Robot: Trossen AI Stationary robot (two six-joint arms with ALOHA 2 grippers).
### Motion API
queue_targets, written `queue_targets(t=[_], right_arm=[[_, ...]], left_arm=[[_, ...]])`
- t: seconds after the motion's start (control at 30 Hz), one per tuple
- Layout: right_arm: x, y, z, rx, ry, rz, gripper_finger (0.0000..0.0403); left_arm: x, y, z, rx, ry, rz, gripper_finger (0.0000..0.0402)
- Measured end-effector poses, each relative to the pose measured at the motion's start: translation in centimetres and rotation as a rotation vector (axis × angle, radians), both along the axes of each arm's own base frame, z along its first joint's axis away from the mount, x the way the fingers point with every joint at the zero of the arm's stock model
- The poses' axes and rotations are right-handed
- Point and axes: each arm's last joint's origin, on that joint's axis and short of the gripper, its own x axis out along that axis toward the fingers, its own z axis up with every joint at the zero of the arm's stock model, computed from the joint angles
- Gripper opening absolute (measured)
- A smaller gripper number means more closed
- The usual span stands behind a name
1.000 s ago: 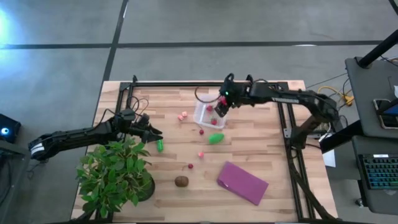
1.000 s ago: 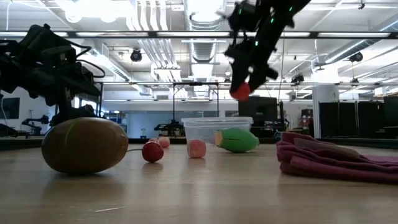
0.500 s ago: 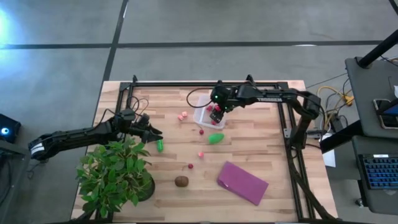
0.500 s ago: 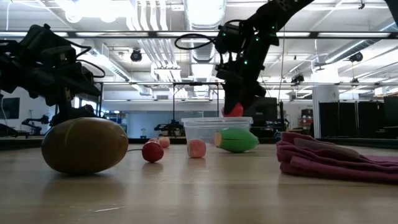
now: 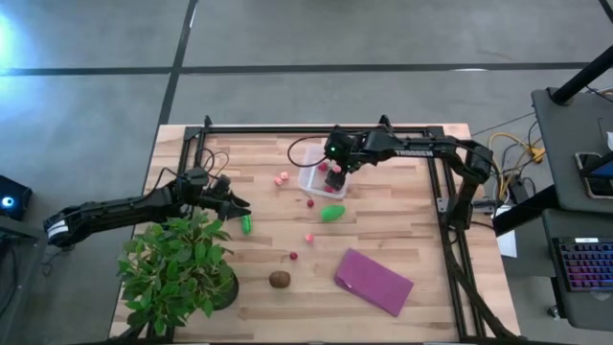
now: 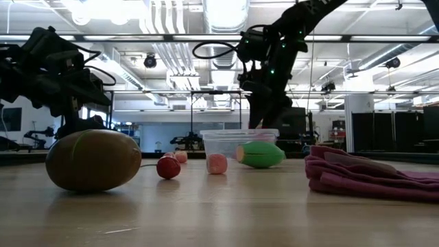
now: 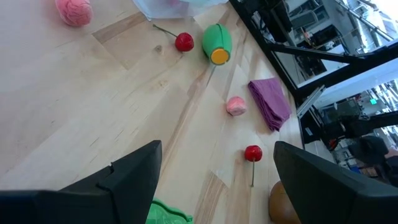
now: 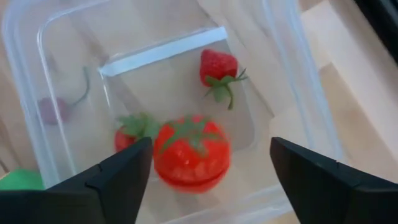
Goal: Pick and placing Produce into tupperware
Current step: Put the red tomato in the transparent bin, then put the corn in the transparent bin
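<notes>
The clear tub (image 5: 312, 182) stands on the far middle of the table. My right gripper (image 5: 333, 172) hangs over it, open; in the right wrist view its fingers stand wide on either side of a blurred red tomato (image 8: 191, 155) inside the tub (image 8: 292, 74) and do not touch it. A strawberry (image 8: 217, 65) and another red piece with green leaves (image 8: 127, 134) lie on the tub's floor. My left gripper (image 5: 235, 203) waits open at the table's left, just above a small green piece (image 5: 246, 225). Pink, red, green and brown pieces lie loose on the wood.
A green piece with an orange end (image 5: 332, 213) and a cherry (image 5: 309, 202) lie just near of the tub. Pink pieces (image 5: 282, 178), another cherry (image 5: 293, 256) and a brown kiwi (image 5: 279, 279) are scattered mid-table. A purple cloth (image 5: 374, 281) lies near right, a potted plant (image 5: 177, 268) near left.
My right gripper has moved toward the table's left and down, from beside the tub's right rim to over the tub. The red tomato it carried has left its fingers and now sits in the tub.
</notes>
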Motion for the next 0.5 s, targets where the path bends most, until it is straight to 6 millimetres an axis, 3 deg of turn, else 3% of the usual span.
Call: queue_targets(t=[0.1,0.23,0.5], right_arm=[[0.1,-0.1,0.1,-0.023,-0.003,0.044,0.0342],[0.4,0.9,0.5,-0.082,0.013,0.243,0.0348],[0.6,7.3,2.4,-0.117,0.023,0.621,0.0328]], left_arm=[[0.0,0.0,0.0,0.000,0.001,0.000,0.0295],[0.0,0.0,0.0,0.000,0.001,0.000,0.0295],[0.0,0.0,0.0,-0.001,0.001,0.000,0.0295]])
